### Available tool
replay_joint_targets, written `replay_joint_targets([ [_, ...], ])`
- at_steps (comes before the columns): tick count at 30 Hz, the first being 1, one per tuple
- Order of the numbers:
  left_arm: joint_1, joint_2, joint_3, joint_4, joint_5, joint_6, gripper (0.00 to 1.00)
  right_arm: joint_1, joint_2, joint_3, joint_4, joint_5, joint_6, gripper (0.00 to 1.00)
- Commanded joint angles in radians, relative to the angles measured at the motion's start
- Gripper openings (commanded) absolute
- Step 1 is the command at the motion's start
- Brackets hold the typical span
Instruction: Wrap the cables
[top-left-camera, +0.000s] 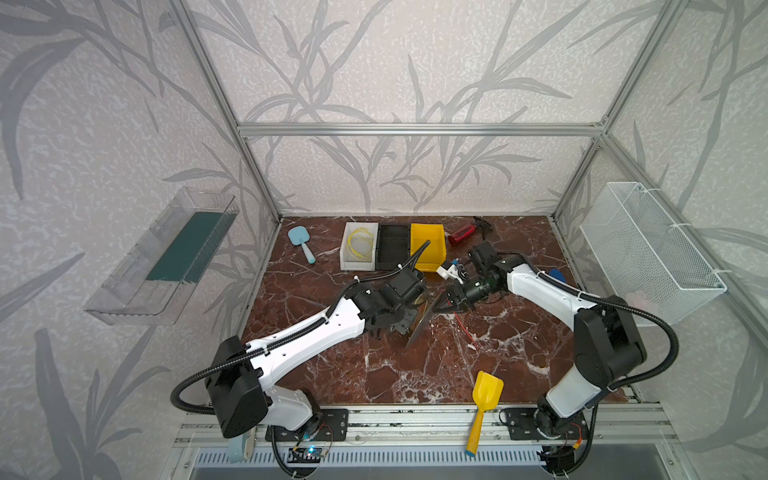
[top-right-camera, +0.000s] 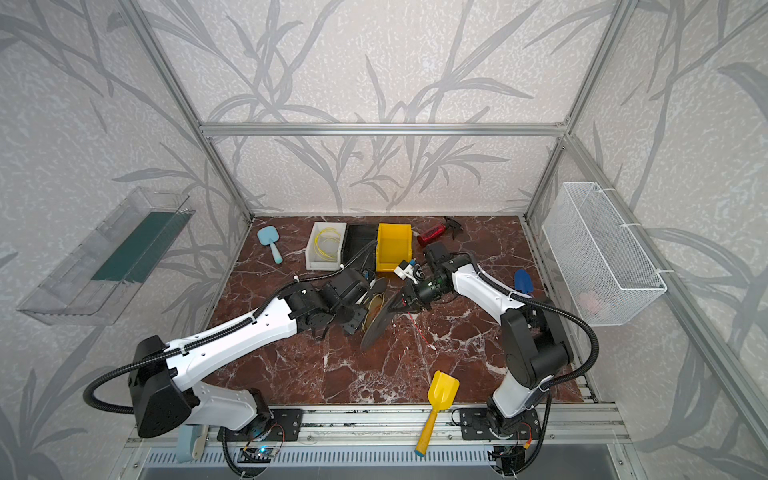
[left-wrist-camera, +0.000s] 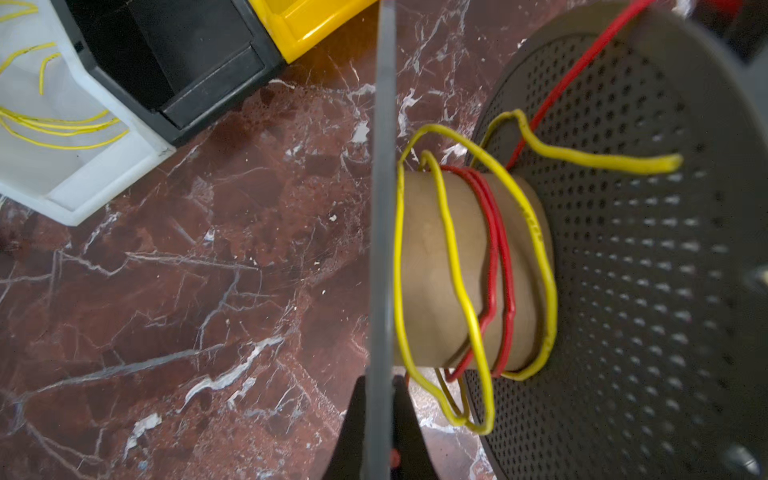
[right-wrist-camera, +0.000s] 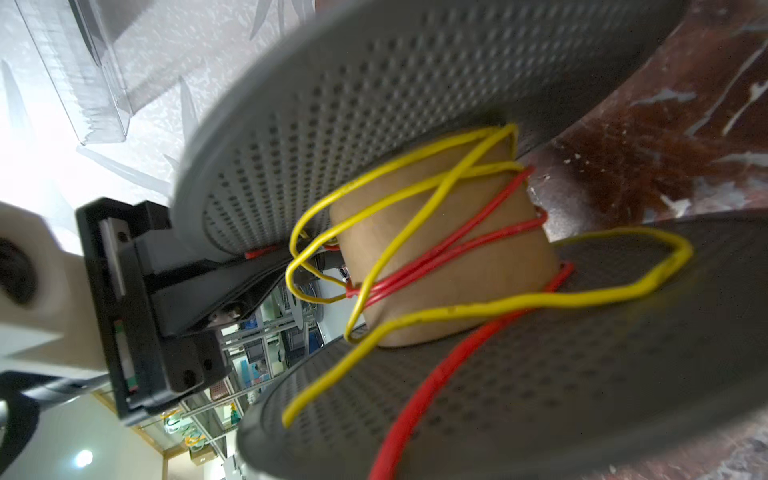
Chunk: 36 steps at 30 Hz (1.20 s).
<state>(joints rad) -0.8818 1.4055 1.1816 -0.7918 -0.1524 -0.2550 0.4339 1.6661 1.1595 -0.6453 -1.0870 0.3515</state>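
Note:
A grey perforated spool (top-left-camera: 419, 326) (top-right-camera: 376, 322) stands tilted on edge at the middle of the table. Around its cardboard core (left-wrist-camera: 453, 249) (right-wrist-camera: 457, 266) lie loose turns of yellow cable (left-wrist-camera: 398, 266) (right-wrist-camera: 582, 297) and tighter turns of red cable (left-wrist-camera: 500, 266) (right-wrist-camera: 457, 232). My left gripper (left-wrist-camera: 379, 386) (top-left-camera: 405, 322) is shut on the thin edge of one spool flange. My right gripper (top-left-camera: 446, 305) (top-right-camera: 405, 305) is at the far flange. The red cable's free length (right-wrist-camera: 415, 399) runs toward it, and a red tail (top-left-camera: 463, 326) trails on the table. Its fingers are in view.
A white bin (top-left-camera: 347, 259) holding more yellow cable (top-left-camera: 360, 243), a black bin (top-left-camera: 392, 249) and a yellow bin (top-left-camera: 428, 245) line the back. A red spray bottle (top-left-camera: 463, 235), a light blue paddle (top-left-camera: 301, 241) and a yellow scoop (top-left-camera: 486, 392) lie around.

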Motion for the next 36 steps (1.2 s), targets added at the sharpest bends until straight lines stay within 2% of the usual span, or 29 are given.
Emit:
replay_joint_targets([
  [1,0.003,0.024,-0.022,0.011,0.002,-0.039,0.0,0.004,-0.037,-0.012,0.092,-0.06,0.048,0.18],
  [4,0.003,0.044,-0.007,-0.029,-0.05,-0.066,0.0,0.0,-0.044,-0.043,0.088,-0.067,0.038,0.23],
  [6,0.003,0.053,0.009,-0.056,-0.069,-0.075,0.0,-0.003,-0.073,-0.078,0.084,-0.071,0.025,0.35],
  [8,0.003,0.053,0.014,-0.058,-0.074,-0.075,0.0,-0.007,-0.111,-0.12,0.073,-0.058,0.014,0.4],
  [13,0.003,0.047,0.018,-0.055,-0.087,-0.076,0.0,-0.022,-0.222,-0.194,0.002,0.0,-0.021,0.4],
  [22,0.004,0.053,0.015,-0.053,-0.083,-0.082,0.0,-0.109,-0.342,-0.187,-0.207,0.131,-0.14,0.36],
  [29,0.004,0.061,0.031,-0.056,-0.065,-0.075,0.0,-0.144,-0.368,-0.16,-0.309,0.355,-0.182,0.28],
  [34,0.003,0.067,0.039,-0.052,-0.063,-0.064,0.0,-0.146,-0.393,-0.178,-0.283,0.264,-0.165,0.27],
  [36,0.003,0.067,0.043,-0.053,-0.063,-0.064,0.0,-0.146,-0.404,-0.183,-0.284,0.271,-0.159,0.25],
])
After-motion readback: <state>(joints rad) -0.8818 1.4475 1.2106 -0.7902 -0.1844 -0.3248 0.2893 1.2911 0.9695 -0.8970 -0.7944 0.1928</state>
